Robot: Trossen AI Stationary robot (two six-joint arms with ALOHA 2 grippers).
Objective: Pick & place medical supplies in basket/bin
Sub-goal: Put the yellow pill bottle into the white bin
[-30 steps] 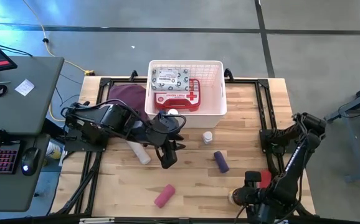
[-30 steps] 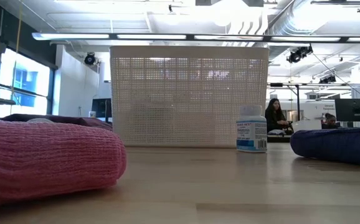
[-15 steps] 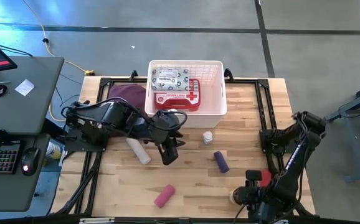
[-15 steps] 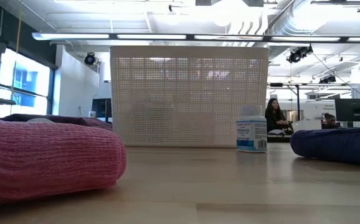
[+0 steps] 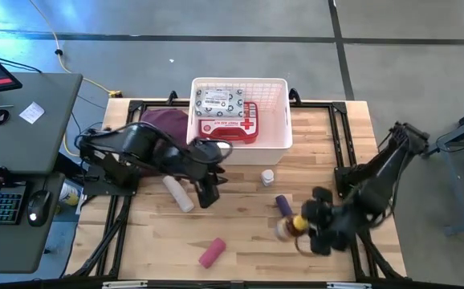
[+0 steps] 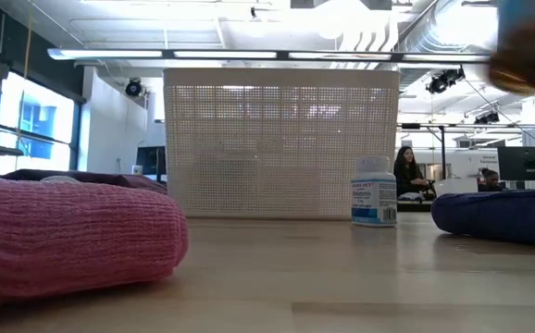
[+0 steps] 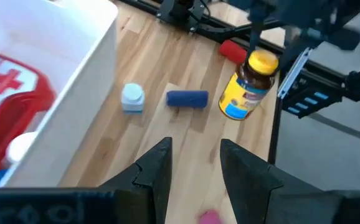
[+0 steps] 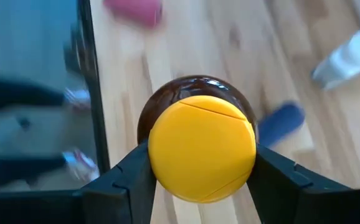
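We see the bench point(image 5: 240, 229) first, light wood, filling mid frame in the high view. On it, upper centre, sits the white basket point(image 5: 276, 136), slotted walls, rolled rim; already inside are the grey-white wipes packet point(image 5: 218, 100) and the red first-aid case point(image 5: 230, 127) w/ red cross. A maroon pouch point(image 5: 161, 120) lies just left of the basket.

Left arm reaches in from the left; the left gripper point(image 5: 205, 193) hangs over the bench below the basket's lower-left corner, fingers point(image 7: 158, 165) parted w/ nothing between them. A beige roll point(image 5: 177, 193) lies just left of it.

Right arm comes from the right edge. The right gripper point(image 5: 296, 227) is clenched on the amber jar point(image 5: 290, 226), lower right of centre. Jar looks brown glass, yellow cap, yellow label; the right wrist view shows both fingers pressed to its sides below the cap, and in the left wrist view it hangs clear of the wood.

Step in hand, as we judge it: carrying the jar to the basket. Next move needs a carry up-frame, over the purple roll point(image 5: 285, 208) and small white bottle point(image 5: 268, 177), clearing the rim before release.

Also left on the bench: pink roll point(image 5: 211, 252) lower centre, and a red roll point(image 7: 233, 50) in the left wrist view.
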